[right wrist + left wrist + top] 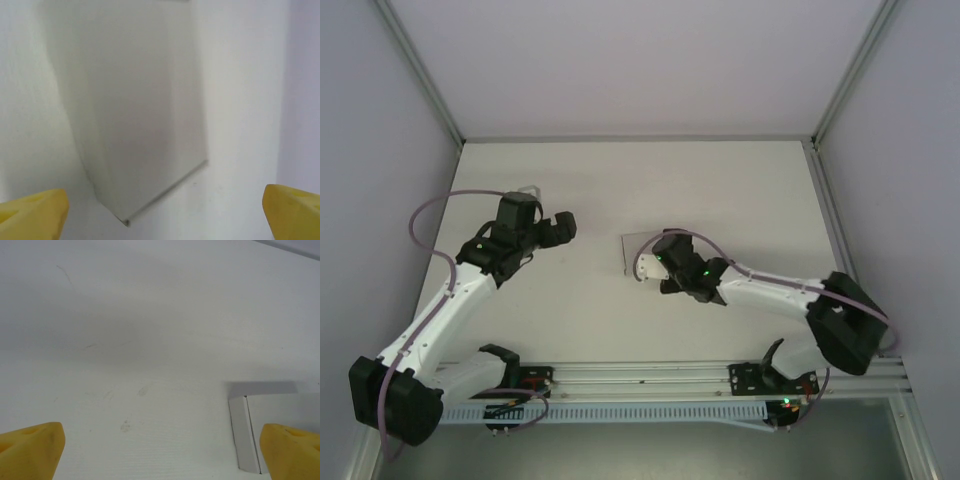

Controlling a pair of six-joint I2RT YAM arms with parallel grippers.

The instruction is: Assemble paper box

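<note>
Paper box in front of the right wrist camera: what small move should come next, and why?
Probably draw the right gripper up and back from the paper box. Its jaws stand wide apart with nothing between them, and the box lies free on the table, looking folded shut, so little seems left to grip.

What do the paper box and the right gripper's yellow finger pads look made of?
Paper box: thin white cardboard, matte, judging by its crisp folded edge and flat panels. Right gripper's finger pads: yellow, matte, probably moulded plastic or rubber; the look leaves that open.
</note>
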